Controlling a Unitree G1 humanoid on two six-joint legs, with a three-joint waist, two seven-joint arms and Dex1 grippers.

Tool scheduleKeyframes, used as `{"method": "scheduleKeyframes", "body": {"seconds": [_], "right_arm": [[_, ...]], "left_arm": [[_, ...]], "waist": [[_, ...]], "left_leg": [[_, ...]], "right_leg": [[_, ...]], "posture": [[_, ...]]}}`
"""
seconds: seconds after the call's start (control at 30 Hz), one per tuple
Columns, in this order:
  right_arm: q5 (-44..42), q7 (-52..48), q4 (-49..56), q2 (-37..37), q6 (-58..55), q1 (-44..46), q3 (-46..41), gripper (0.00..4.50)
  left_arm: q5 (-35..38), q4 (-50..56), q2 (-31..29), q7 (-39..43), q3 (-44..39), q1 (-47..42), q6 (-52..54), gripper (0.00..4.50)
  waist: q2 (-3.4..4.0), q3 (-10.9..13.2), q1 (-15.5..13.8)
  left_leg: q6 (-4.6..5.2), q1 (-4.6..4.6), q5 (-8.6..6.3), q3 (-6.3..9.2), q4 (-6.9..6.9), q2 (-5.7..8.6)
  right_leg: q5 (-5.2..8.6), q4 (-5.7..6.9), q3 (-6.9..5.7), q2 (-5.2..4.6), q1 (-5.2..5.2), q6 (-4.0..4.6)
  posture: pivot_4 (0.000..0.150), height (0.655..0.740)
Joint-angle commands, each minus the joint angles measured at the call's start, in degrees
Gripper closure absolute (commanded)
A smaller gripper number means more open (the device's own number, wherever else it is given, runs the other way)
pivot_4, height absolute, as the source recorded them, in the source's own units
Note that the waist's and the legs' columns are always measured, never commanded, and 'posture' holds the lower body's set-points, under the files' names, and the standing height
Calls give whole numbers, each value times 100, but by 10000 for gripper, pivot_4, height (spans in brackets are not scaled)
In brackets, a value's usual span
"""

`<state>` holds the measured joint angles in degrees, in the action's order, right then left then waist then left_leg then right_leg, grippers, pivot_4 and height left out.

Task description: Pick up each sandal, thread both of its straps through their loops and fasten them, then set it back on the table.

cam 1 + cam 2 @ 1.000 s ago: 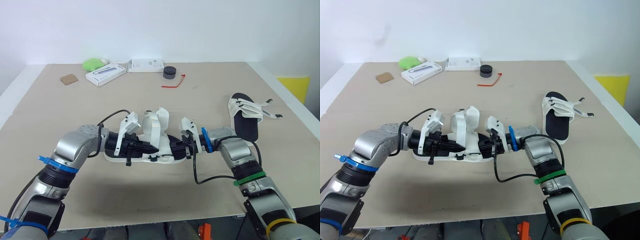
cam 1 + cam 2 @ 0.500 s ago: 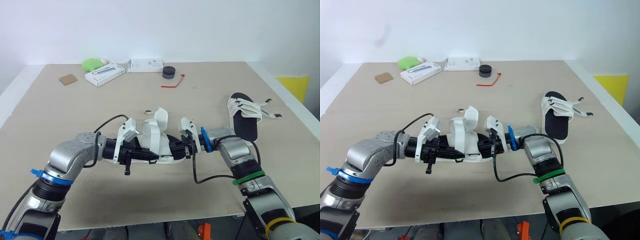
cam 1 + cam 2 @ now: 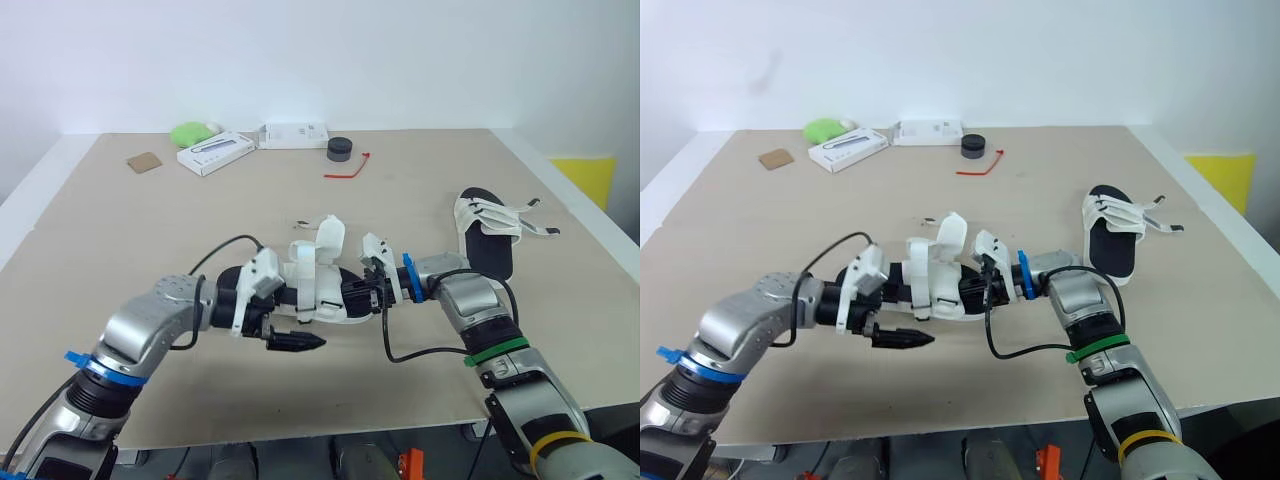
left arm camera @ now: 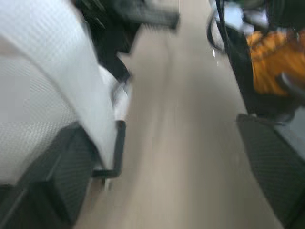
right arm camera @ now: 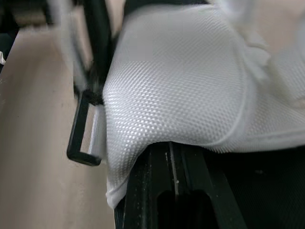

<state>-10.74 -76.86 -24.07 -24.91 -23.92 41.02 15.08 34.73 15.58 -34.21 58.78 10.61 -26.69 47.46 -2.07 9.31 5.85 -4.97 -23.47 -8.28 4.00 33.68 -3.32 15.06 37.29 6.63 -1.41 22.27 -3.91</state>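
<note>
We are holding one sandal (image 3: 318, 290) low over the middle of the desk (image 3: 130, 230), our right fingers (image 5: 167, 200) clamping its end to steady it, our left fingers (image 3: 295, 342) standing apart beside its loose strap (image 3: 330, 238). The other sandal (image 3: 487, 238) is lying to the right.

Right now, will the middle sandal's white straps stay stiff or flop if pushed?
Probably floppy: the straps are woven cloth, curling over instead of standing straight. The black loop looks rigid, so it should keep its shape.

Worktop (image 3: 420, 190) layout
Near sandal (image 3: 318, 280) centre, between left hand (image 3: 290, 325) and right hand (image 3: 372, 296); second sandal (image 3: 487, 235) to its right; boxes (image 3: 215, 152) at far edge
</note>
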Motion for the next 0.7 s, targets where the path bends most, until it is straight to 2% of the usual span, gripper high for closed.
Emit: {"method": "scheduleKeyframes", "body": {"seconds": [0.03,0.23,0.33,0.4,0.47,0.57,0.7], "right_arm": [[187,-57,-92,2,-123,-218,322,45000],[191,-95,-96,12,-125,-217,312,45000],[201,-114,-103,18,-108,-214,322,45000],[205,-119,-125,26,-97,-200,330,45000],[204,-121,-134,34,-92,-192,335,45000],[194,-115,-117,47,-101,-199,342,45000],[175,-105,-21,38,-138,-264,354,45000]], "left_arm": [[603,439,-155,-198,-605,-129,577,534],[1423,854,-881,33,-1270,-111,1199,534],[1719,1012,-1640,662,-1454,258,1334,534],[1458,1186,-2067,949,-1304,688,1021,534],[1079,1366,-2245,1041,-1089,1126,558,534],[505,1520,-2047,750,-765,1665,-92,534],[-292,1321,-1546,138,-354,1897,-775,534]], "waist": [[0,1,0],[-2,1,21],[-2,4,34],[1,5,35],[-2,7,34],[-9,11,17],[-19,14,11]], "left_leg": [[0,-1,1,0,0,2],[-11,-6,-14,0,-24,-11],[-8,-7,-31,4,-30,-33],[-6,-4,-38,3,-33,-37],[-8,-3,-39,2,-30,-37],[-12,8,-41,-4,-24,-35],[-13,9,-41,-9,-19,-34]], "right_leg": [[0,-1,2,-1,0,0],[-3,5,4,18,-8,-3],[3,10,4,46,0,-9],[21,10,5,48,0,17],[23,10,6,47,0,20],[23,6,8,38,13,20],[22,2,10,32,12,21]], "posture": [[1500,7400],[1500,7400],[1500,7400],[1500,7400],[1500,7400],[1500,7400],[1500,7400]]}}
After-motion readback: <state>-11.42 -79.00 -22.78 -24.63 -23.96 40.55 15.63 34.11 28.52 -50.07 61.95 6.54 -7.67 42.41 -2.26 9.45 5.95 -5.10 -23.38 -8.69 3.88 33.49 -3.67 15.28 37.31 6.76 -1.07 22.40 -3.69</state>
